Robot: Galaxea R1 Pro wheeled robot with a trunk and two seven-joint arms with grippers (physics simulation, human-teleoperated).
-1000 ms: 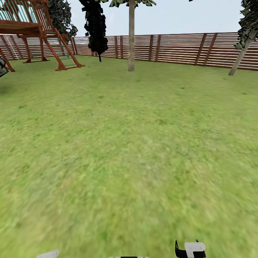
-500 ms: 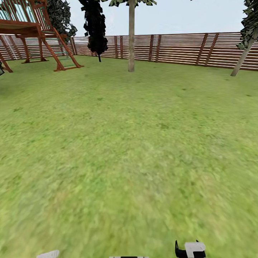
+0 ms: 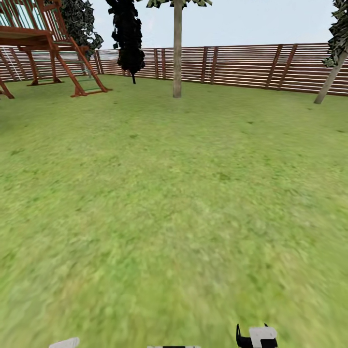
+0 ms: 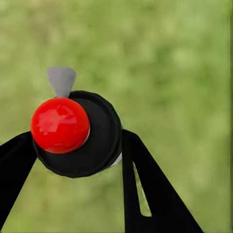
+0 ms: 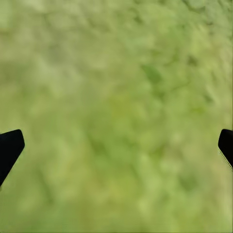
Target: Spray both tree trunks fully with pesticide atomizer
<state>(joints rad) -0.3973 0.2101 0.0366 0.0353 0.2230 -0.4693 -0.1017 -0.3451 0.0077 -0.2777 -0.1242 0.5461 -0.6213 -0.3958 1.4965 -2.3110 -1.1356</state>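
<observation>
Two tree trunks are seen across a wide green lawn in the head view: one upright pale trunk at about 12 o'clock, and a leaning trunk at about 2 o'clock, both standing before a brown slatted fence. A black cypress-like tree is placed at 11 o'clock, and a reddish wooden play frame at 10 o'clock.

In the left wrist view, the pesticide atomizer is held by the left end effector: a round black body with a red cap and a small grey nozzle is clasped between two black fingers, with blurred grass behind it. In the right wrist view, the right end effector is spread wide with nothing between its fingertips, above bare grass.

The pick-up step is judged to be done, and the step in hand is judged to be the drive across the grass toward the trees, which are well apart from the robot. No mist is visible. The next move is thought to call for a closer approach to the 12 o'clock trunk, with the nozzle then to be aimed at it.
</observation>
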